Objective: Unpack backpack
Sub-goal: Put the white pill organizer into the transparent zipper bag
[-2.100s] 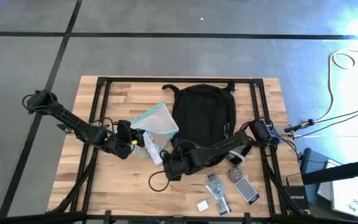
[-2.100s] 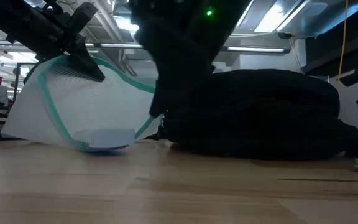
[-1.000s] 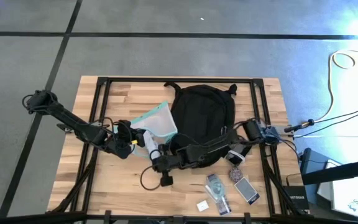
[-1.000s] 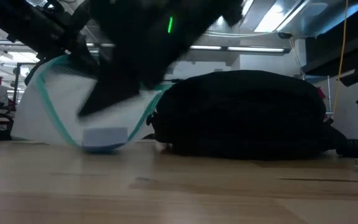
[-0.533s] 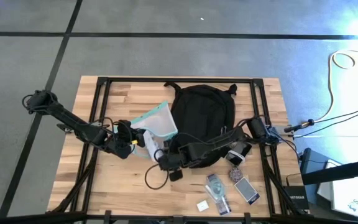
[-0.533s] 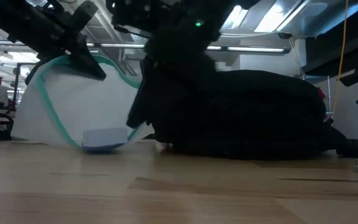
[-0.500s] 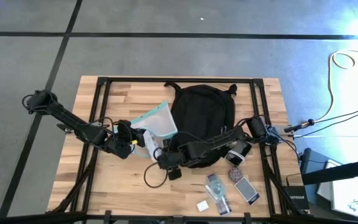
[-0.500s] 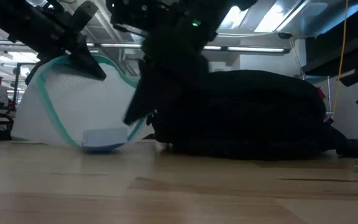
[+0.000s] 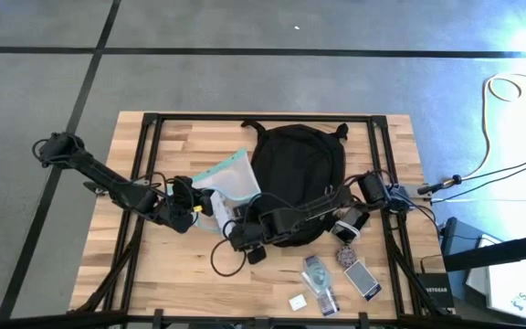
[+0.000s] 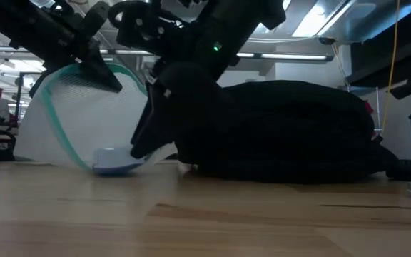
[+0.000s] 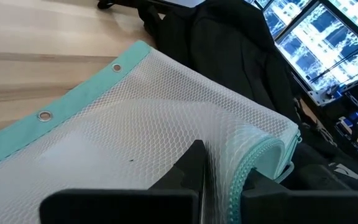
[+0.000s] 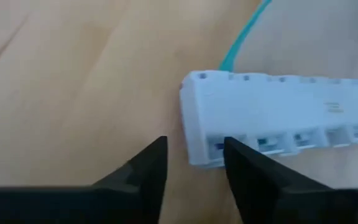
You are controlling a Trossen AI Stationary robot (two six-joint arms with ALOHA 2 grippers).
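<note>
Left gripper (image 11: pixel 219 168) pinches the mesh pouch (image 11: pixel 148 124) (teal-edged) shut; right gripper (image 12: pixel 194 163) — parted, empty — nears a white block (image 12: pixel 284 118) beside the backpack (image 9: pixel 298 174).

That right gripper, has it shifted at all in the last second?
Yes. In the high view the right gripper has shifted only slightly, staying close to the white box by the mesh pouch.

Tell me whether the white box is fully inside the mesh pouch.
Partly out. The white rectangular port box sticks out past the teal-edged clear mesh pouch onto bare wooden table.
</note>
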